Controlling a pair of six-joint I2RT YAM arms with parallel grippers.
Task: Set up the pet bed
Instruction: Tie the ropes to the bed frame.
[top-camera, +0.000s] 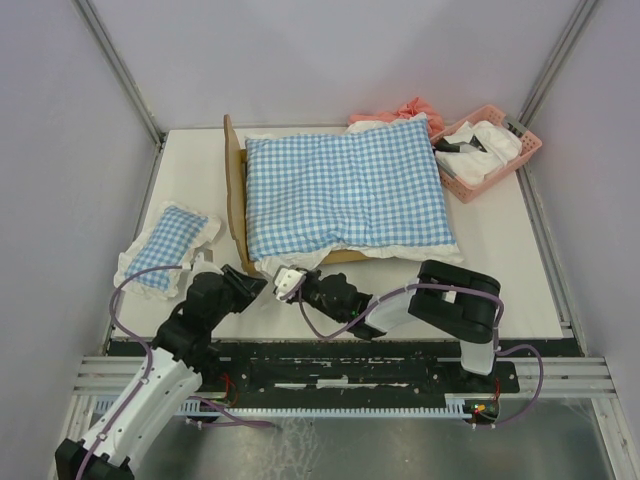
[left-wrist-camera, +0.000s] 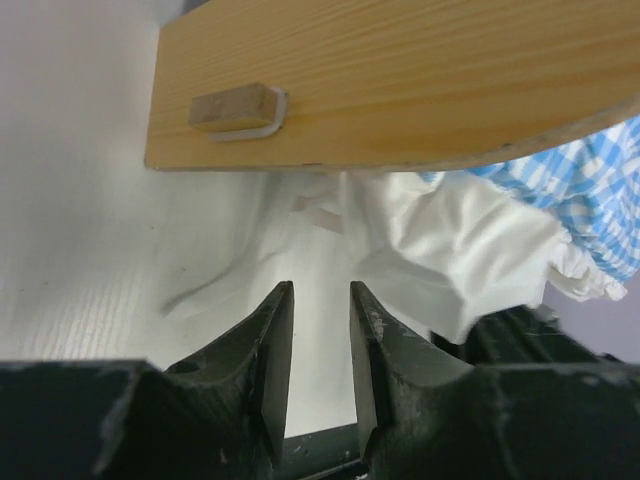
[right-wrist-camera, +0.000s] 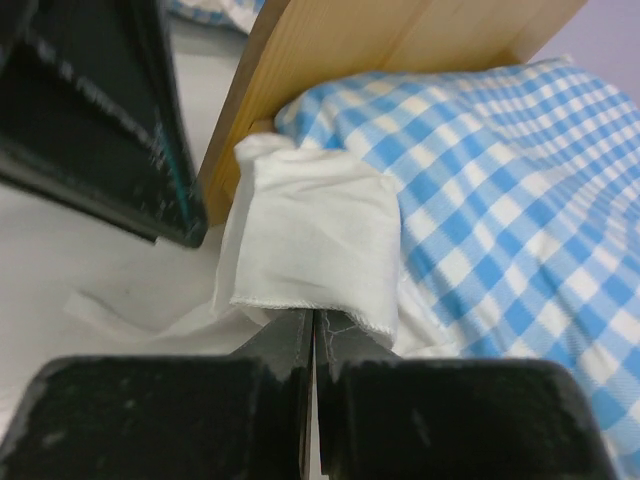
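The pet bed (top-camera: 233, 190) stands mid-table with its light-wood headboard (left-wrist-camera: 400, 80) to the left. A blue-and-white checked cushion (top-camera: 345, 190) covers it. My right gripper (right-wrist-camera: 313, 315) is shut at the bed's near left corner, and the cushion's white frill (right-wrist-camera: 315, 240) is pinched and draped over its tips. My left gripper (left-wrist-camera: 320, 290) is open just left of it, low over the table below the headboard, with nothing between its fingers. In the top view the two grippers, left (top-camera: 250, 285) and right (top-camera: 290, 283), almost touch.
A small checked pillow (top-camera: 168, 240) with white frill lies on the table to the left. A pink basket (top-camera: 490, 150) holding white things sits at the back right, with pink cloth (top-camera: 405, 110) behind the bed. The left arm (right-wrist-camera: 100, 110) fills the right wrist view's upper left.
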